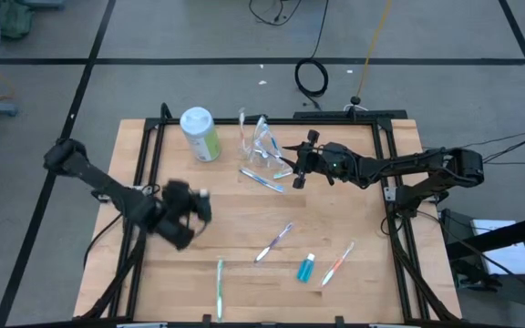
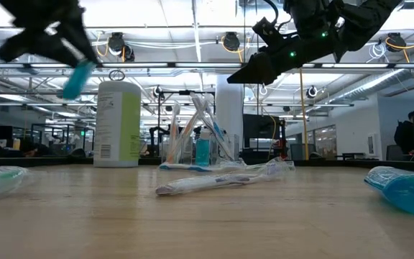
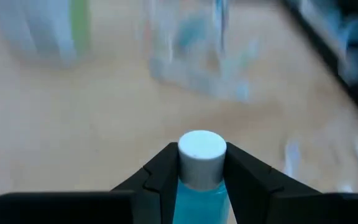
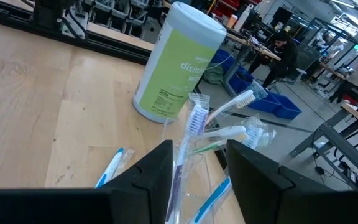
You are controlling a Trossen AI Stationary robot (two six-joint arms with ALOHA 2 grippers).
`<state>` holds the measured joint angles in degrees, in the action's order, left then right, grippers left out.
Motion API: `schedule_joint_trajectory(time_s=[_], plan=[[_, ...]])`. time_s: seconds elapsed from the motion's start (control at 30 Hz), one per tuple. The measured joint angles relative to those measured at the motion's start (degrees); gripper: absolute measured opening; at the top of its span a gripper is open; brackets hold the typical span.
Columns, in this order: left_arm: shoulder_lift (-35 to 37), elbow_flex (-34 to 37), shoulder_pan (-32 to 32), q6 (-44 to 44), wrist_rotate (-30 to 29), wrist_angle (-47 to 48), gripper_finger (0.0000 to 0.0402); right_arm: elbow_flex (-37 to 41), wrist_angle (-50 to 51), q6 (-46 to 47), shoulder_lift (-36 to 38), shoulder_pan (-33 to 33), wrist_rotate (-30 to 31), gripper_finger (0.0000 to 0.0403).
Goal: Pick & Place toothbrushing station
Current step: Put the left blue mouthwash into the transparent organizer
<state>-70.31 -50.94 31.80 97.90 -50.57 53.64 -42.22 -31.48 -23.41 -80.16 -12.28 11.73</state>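
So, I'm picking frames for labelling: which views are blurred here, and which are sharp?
Left wrist view: the table is smeared by motion, only the blue white-capped tube in the left gripper is crisp. High view: the left gripper is smeared too. Low view: that tube is soft. Right wrist view: sharp on the wipes canister and toothbrushes.

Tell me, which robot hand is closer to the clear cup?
Right. The right gripper hovers just beside the clear cup, while the left gripper is farther off, lifted and holding a blue tube.
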Motion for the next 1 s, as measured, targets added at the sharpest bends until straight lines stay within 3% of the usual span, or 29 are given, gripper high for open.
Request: schedule_joint_trajectory(time_s=[0.13, 0.27, 0.5, 0.63, 0.87, 1.0], plan=[[2.7, -0.1, -8.4, -19.1, -10.0, -6.3, 0.0117, 0.0, 0.0, -0.1, 0.0, 0.0, 0.0, 0.0141], [0.1, 1.0, -15.7, -41.6, -12.8, -25.5, 0.0117, 0.0, 0.0, -1.5, 0.0, 0.0, 0.0, 0.0141], [-10.4, 2.3, -26.6, -64.7, 3.8, -60.8, 0.0117, 0.0, 0.0, -1.2, 0.0, 0.0, 0.0, 0.0141], [-17.7, 2.3, -31.2, -73.1, 13.2, -74.0, 0.0117, 0.0, 0.4, -1.3, 0.0, 0.0, 0.0, 0.0141], [-25.7, 2.3, -40.0, -74.6, 13.8, -78.8, 0.0117, 0.0, 0.4, -1.3, 0.0, 0.0, 0.0, 0.0141], [-28.5, 2.3, -43.7, -76.5, 17.0, -85.0, 0.0117, 0.0, 0.2, -1.5, 0.0, -0.1, 0.1, 0.0141]])
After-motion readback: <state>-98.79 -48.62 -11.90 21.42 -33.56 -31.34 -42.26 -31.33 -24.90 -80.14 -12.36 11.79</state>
